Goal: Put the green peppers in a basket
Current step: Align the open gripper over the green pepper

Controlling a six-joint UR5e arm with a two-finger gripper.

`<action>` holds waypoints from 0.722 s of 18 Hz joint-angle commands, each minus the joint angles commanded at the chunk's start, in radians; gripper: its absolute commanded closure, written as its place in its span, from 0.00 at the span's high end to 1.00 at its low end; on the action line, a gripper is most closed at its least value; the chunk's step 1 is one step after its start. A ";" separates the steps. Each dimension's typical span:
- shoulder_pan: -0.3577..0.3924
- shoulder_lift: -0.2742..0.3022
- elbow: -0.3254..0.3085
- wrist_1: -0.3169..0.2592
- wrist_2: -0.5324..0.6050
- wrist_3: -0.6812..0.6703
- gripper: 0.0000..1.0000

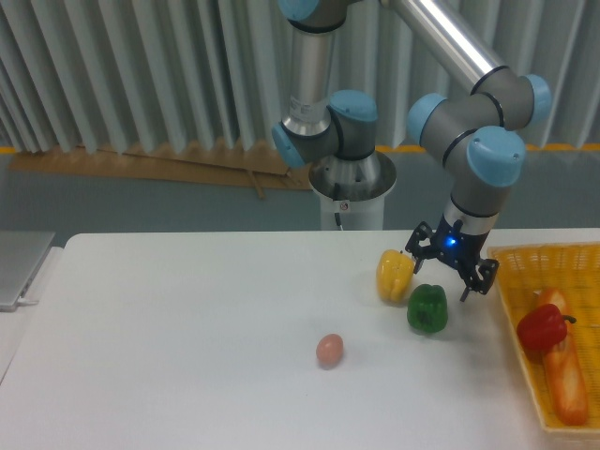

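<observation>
The green pepper is glossy and dark, resting on the white table right of centre. Just above and slightly right of it hovers my gripper, open, its black fingers spread with nothing between them. One fingertip is close to the yellow pepper, which sits behind and to the left of the green one. The yellow-orange woven basket lies at the table's right edge, partly cut off by the frame.
Inside the basket are a red pepper and a long orange bread-like item. A small pinkish egg-shaped object lies left of the green pepper. A grey flat device sits at the far left edge. The arm's base stands behind the table.
</observation>
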 joint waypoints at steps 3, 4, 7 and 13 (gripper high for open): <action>0.005 -0.015 0.008 -0.003 0.000 0.040 1.00; 0.005 -0.014 0.002 0.000 -0.002 0.049 1.00; 0.000 -0.012 0.000 0.008 -0.005 0.077 1.00; 0.008 -0.006 -0.047 0.035 -0.009 0.074 1.00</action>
